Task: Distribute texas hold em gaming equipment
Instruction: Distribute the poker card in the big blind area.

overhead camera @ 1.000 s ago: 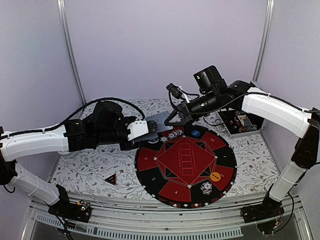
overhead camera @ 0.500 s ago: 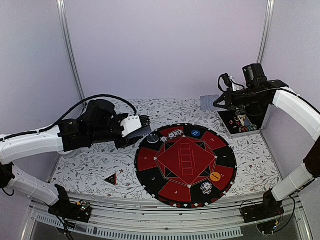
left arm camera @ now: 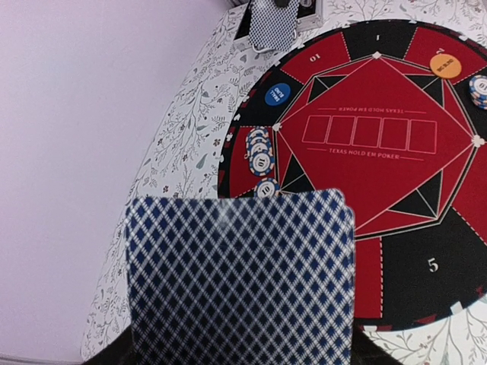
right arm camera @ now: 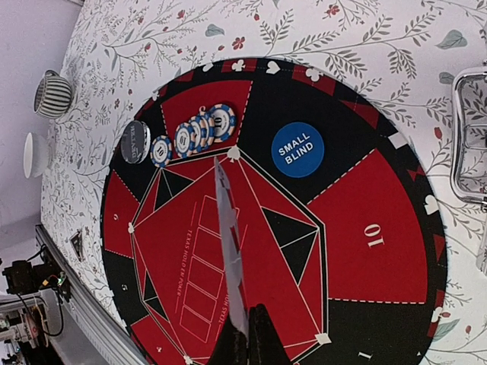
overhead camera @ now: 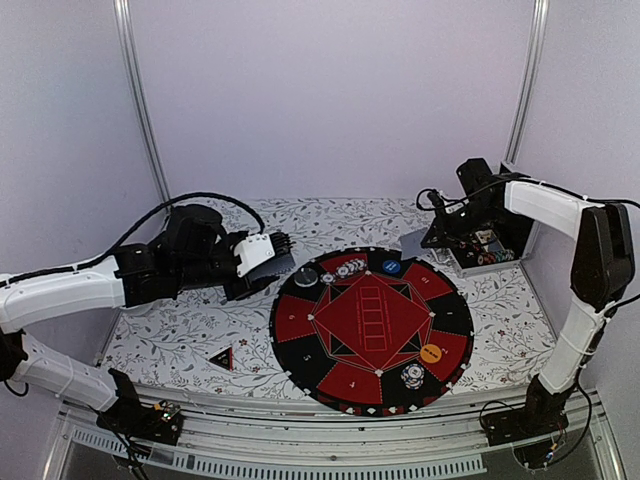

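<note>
Your left gripper (overhead camera: 268, 257) by the far-left edge of the mat (overhead camera: 365, 315), fingers spread around the card deck (left arm camera: 240, 281); your right gripper (right arm camera: 249, 341), far right, pinching one card (right arm camera: 227, 232)

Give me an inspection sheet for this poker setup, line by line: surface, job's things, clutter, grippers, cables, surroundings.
Surface: floral cloth carrying a round red-and-black mat.
Job's things: chip row, dark disc and blue disc at the mat's far edge; orange disc and chip stack toward its near edge; triangle on the cloth, off the mat; more chips in the tray.
Clutter: striped cup and white bowl at the table's left side.
Grippers: left gripper holds patterned cards; right gripper shut on a single card.
Cables: black cable loops over the left arm, off the table.
Surroundings: pale walls, metal posts.
</note>
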### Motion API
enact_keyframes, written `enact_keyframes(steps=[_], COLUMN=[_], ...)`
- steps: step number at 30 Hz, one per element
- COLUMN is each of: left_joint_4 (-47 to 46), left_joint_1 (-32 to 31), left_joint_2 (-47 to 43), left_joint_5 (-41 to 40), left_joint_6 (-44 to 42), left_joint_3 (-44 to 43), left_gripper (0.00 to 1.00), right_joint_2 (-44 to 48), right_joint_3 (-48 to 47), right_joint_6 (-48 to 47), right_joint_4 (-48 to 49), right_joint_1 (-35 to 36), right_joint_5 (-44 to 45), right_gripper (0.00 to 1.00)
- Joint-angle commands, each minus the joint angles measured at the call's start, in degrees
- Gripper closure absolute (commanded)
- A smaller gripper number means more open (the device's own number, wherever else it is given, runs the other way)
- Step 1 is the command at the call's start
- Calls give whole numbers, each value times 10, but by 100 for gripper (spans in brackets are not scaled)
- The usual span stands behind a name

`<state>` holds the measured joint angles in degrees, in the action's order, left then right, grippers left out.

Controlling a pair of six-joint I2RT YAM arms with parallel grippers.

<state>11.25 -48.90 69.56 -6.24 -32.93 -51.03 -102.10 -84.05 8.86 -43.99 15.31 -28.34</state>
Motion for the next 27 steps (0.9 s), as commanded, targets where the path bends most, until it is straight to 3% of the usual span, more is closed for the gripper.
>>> enact_keyframes(steps=[1,8,13,20,27], left_joint_4=[-26,-27,-30,-30,-29], left_joint_1=[11,13,14,14,15], left_joint_2=[-18,-33,-45,-45,-39], left_joint_5=[16,23,29,33,33], left_joint_6=[11,13,14,14,13], left_joint_3=[8,13,16,15,16], left_gripper=[38,38,38,37,37], right_joint_2=[-22,-48,-44,-47,-121], right_joint_3=[-40,-71,-83,-83,-134], right_joint_6=[-19,-26,-18,-24,-19], right_joint_4=[-24,-55,-76,-70,-39], right_joint_1=[-1,1,10,27,27], right_joint_5=[12,7,56,12,-61], right_gripper=[98,98,98,98,98])
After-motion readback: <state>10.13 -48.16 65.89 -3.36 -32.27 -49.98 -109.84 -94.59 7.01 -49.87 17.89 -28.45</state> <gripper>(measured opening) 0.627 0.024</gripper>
